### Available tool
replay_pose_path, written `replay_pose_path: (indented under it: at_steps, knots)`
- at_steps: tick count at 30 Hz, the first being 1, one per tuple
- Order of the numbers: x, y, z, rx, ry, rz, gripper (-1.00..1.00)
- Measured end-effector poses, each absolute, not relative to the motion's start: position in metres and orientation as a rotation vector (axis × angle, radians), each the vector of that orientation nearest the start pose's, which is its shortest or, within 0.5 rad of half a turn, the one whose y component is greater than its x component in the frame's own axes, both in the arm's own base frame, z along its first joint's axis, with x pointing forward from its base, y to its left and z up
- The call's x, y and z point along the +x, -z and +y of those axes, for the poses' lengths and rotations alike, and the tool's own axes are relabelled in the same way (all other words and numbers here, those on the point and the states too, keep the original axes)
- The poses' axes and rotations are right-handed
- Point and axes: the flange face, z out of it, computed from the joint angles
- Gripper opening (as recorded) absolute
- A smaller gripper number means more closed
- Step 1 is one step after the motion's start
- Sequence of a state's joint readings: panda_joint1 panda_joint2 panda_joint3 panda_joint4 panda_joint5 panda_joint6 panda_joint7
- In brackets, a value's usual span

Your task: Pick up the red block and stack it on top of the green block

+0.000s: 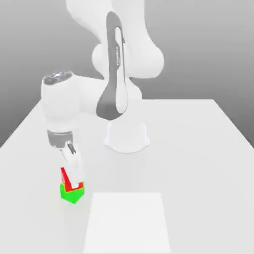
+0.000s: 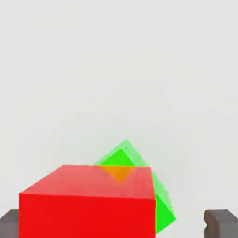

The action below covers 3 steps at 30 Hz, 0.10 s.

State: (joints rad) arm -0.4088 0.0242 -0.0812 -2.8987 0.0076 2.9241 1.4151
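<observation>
- Plain white counter (image 1: 198, 149) under a flat grey background; a paler square patch (image 1: 127, 222) marked on its near part.
- White Panda arm (image 1: 116, 74) rising from a round base (image 1: 127, 136) mid-counter, bending down toward the exterior view's left.
- Dark grey band along the forearm, with small lettering on it too fine to read; no other label or brand legible.
- End effector (image 1: 73, 173) lowered at the exterior view's left, just above the two cubes.
- Red block (image 1: 68, 179) sitting against the top of the green block (image 1: 72, 193), partly hidden behind a white finger in the exterior view.
- In the hand view, red block (image 2: 88, 202) close to the camera, green block (image 2: 139, 172) beneath and behind it, turned relative to it so that one corner and one side stick out.
- Orange-tinted patch where the red face overlaps the green corner.
- Two dark grey fingertips (image 2: 222, 222) at either side in the hand view: one touching the red block's side, the other standing clear of it with a visible gap, so spread rather than pinching.
- Green block resting on the counter, beside the pale patch's corner.
</observation>
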Motion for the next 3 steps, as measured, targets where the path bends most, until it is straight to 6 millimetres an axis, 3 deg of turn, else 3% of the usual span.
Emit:
replay_pose_path:
  at_steps: [3]
  knots:
    - [0.3011, -0.1889, -0.1634, -1.806, 0.000, 2.570, 1.00]
